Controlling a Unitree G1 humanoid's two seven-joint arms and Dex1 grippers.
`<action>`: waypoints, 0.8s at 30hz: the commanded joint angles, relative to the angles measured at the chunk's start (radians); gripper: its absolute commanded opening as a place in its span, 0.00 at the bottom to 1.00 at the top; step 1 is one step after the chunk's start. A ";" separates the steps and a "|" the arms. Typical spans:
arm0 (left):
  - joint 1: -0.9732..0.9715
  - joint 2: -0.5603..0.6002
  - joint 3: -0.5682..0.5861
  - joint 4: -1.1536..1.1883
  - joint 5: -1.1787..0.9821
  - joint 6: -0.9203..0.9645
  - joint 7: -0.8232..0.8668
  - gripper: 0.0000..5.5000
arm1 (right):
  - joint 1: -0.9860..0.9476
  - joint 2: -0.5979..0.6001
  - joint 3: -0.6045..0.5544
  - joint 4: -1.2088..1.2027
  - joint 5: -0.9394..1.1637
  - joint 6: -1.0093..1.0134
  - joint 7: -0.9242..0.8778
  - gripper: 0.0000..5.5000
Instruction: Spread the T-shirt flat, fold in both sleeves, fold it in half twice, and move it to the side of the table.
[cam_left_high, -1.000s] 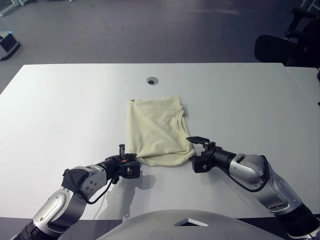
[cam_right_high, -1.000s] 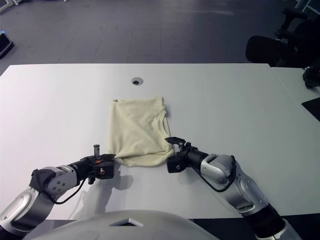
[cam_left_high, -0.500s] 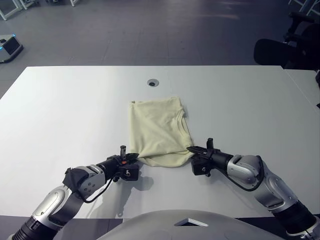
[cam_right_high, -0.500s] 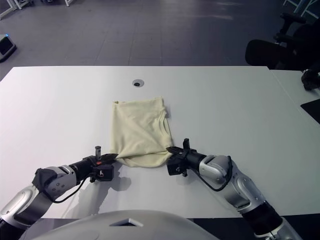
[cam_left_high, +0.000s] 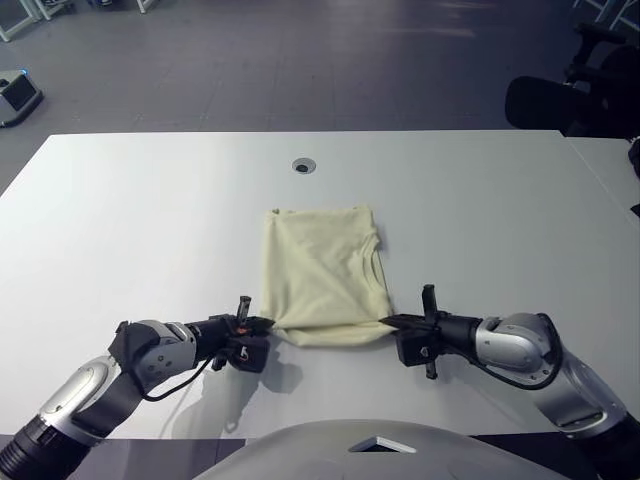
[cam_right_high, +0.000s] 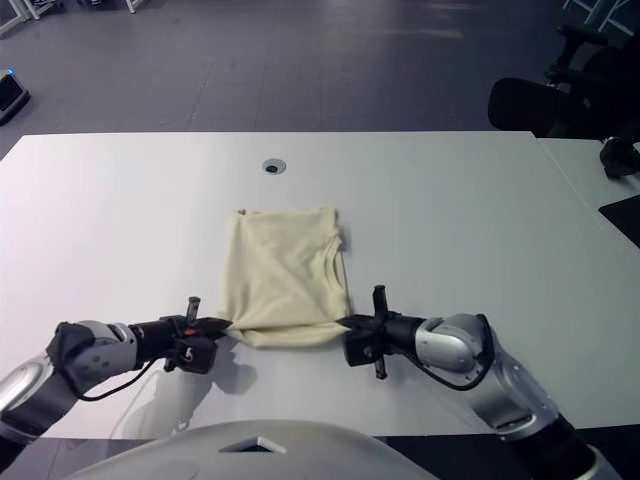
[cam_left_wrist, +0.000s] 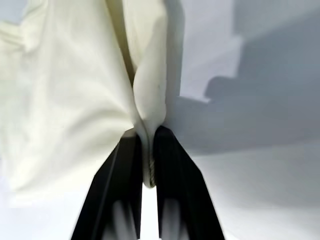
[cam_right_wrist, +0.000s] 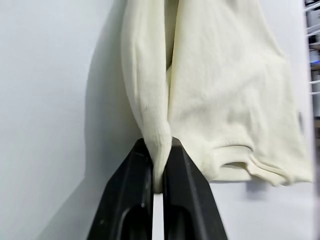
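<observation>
A pale yellow T-shirt (cam_left_high: 322, 272) lies folded in a narrow rectangle on the white table (cam_left_high: 120, 220), its near edge lifted slightly and stretched between both grippers. My left gripper (cam_left_high: 262, 324) is shut on the shirt's near left corner; the cloth (cam_left_wrist: 95, 90) bunches between its black fingers (cam_left_wrist: 172, 165). At the near right corner my right gripper (cam_left_high: 388, 321) is shut too, and the fabric (cam_right_wrist: 225, 95) is pinched between its fingers (cam_right_wrist: 182, 175). The shirt's neckline shows along its right side.
A round cable hole (cam_left_high: 302, 166) sits in the table beyond the shirt. Black office chairs (cam_left_high: 560, 95) stand off the table's far right corner. Bare tabletop stretches to both sides of the shirt.
Both grippers pulled the near corners apart and toward me, so the near edge now runs straight and taut. The right gripper, open a second ago, has shut. The head camera shifted slightly.
</observation>
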 joint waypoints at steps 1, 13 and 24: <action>0.094 0.109 -0.053 -0.027 -0.153 0.097 -0.229 0.03 | 0.081 -0.121 -0.047 -0.079 0.169 0.143 0.161 0.01; -0.167 0.141 0.102 -0.008 -0.728 0.390 -0.539 0.03 | -0.162 -0.156 -0.195 -0.161 0.730 0.628 0.307 0.01; -0.728 -0.002 0.017 0.247 -0.979 0.915 -0.699 0.03 | -0.597 -0.057 -0.133 0.188 1.023 0.924 0.392 0.01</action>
